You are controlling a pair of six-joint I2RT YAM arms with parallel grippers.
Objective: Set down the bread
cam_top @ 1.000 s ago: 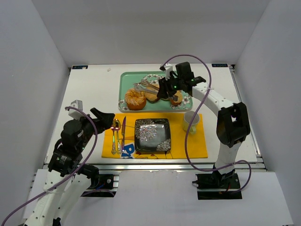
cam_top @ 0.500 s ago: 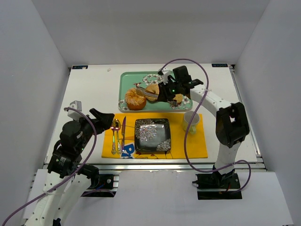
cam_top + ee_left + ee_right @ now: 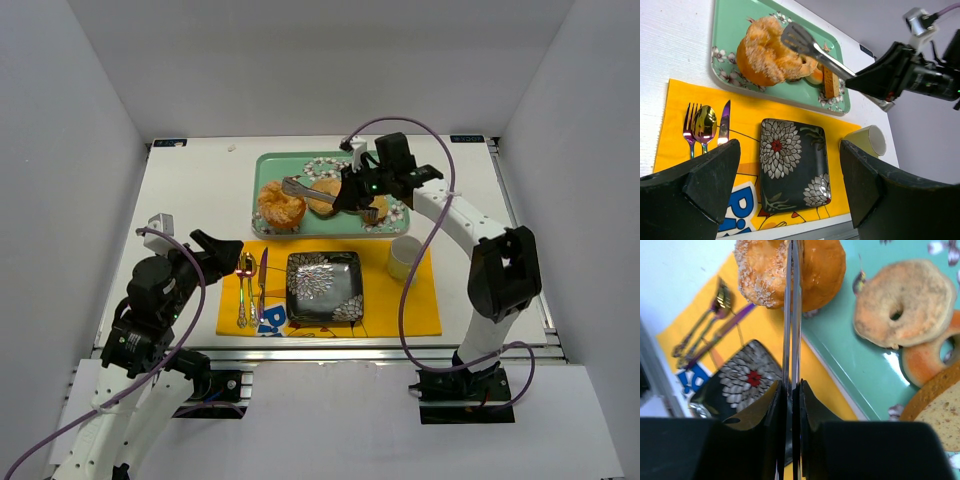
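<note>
**Right fingers clamp the tongs over the sugared bun; left fingers gape above the placemat**

The right fingers [image 3: 772, 407] are pressed shut on the handle end of a pair of metal tongs [image 3: 815, 47]. The two tong blades lie almost flat against each other, with only a sliver of gap and nothing between them. The tongs' long axis runs roughly parallel to the counter's far edge, handle toward the right edge and tip toward the left. The tip sits at the top of the sugared bun [image 3: 765, 55]; whether it touches the crust I cannot tell.

The left fingers [image 3: 710, 175] are spread wide and hold nothing. They hang over the near-left part of the counter [image 3: 200, 190].

The sugared bun is a roundish lump with no clear long axis. It rests at the left end of the green tray [image 3: 280, 165], which lies by the middle of the far edge. Two ring-shaped bagel halves [image 3: 907, 300] and a brown slice [image 3: 940, 420] share the tray toward its right end.

A yellow placemat [image 3: 410, 305] lies along the near edge. On it are a black flowered plate [image 3: 324, 287], a fork [image 3: 688, 120], spoon [image 3: 704, 125] and knife [image 3: 724, 122] to the plate's left, and a pale cup [image 3: 404, 258] at its right. Blue lettering on the placemat reads "Pi"; the rest is cut off.
</note>
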